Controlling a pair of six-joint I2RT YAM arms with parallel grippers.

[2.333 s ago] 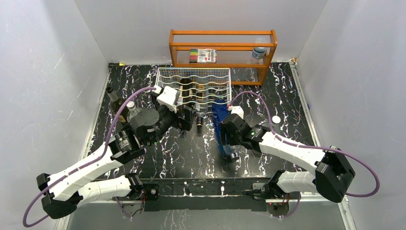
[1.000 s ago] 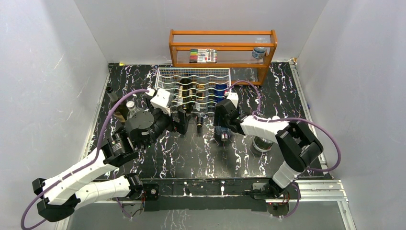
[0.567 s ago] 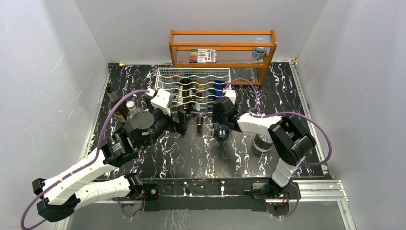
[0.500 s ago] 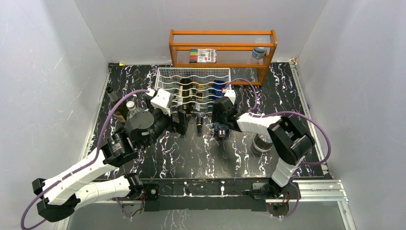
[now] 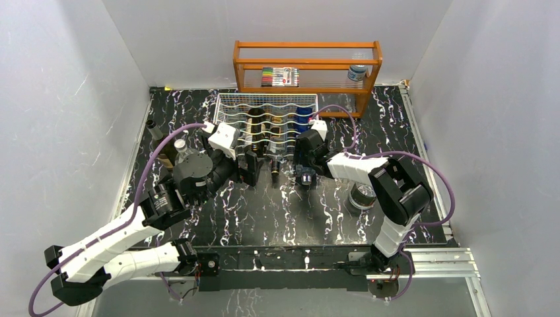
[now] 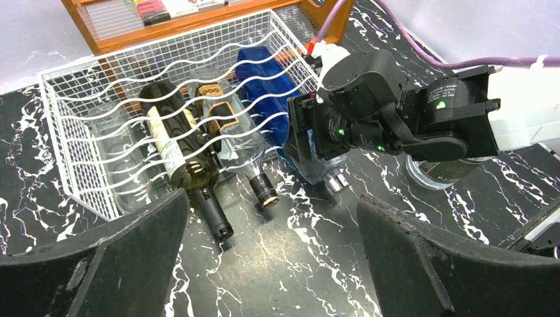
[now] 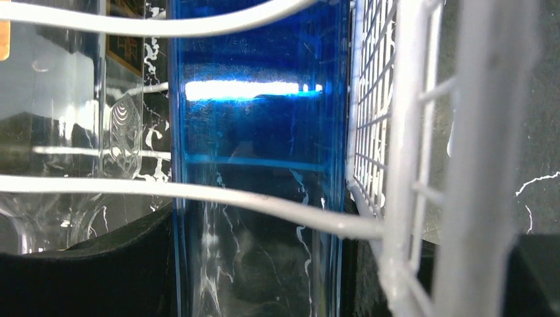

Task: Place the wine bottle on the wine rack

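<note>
Along the left edge of the black marbled table [image 5: 277,211], a dark-necked bottle [image 5: 154,129] and a pale-capped bottle [image 5: 179,146] stand close together, partly hidden by the left arm. Right of them the left gripper [image 5: 254,165] hangs over the table just in front of the white wine rack [image 5: 264,105]. In the left wrist view its fingers [image 6: 99,264] are spread wide with nothing between them. The rack sits toward the back of the table, and its cradles hold bottles lying on their sides with their necks toward the arms. Toward the left is a labelled dark bottle [image 6: 173,148] whose neck pokes out the front, and just beside it is a clear bottle [image 6: 231,142] with a black cap. In the rightmost cradle lies the blue wine bottle [image 6: 264,82], most of its body inside the wire and its near end past the front edge. The right gripper [image 6: 307,139] is clamped on that near end. The right wrist view shows blue glass filling the gap between its dark fingers [image 7: 99,264], close against the rack's side grid. Further right a glass jar [image 5: 361,196] stands on the table, apart from the rack. Behind the rack, an orange wooden shelf [image 5: 307,63] carries a pack of markers [image 5: 280,76] and a small tin [image 5: 357,72] at its right end
</note>
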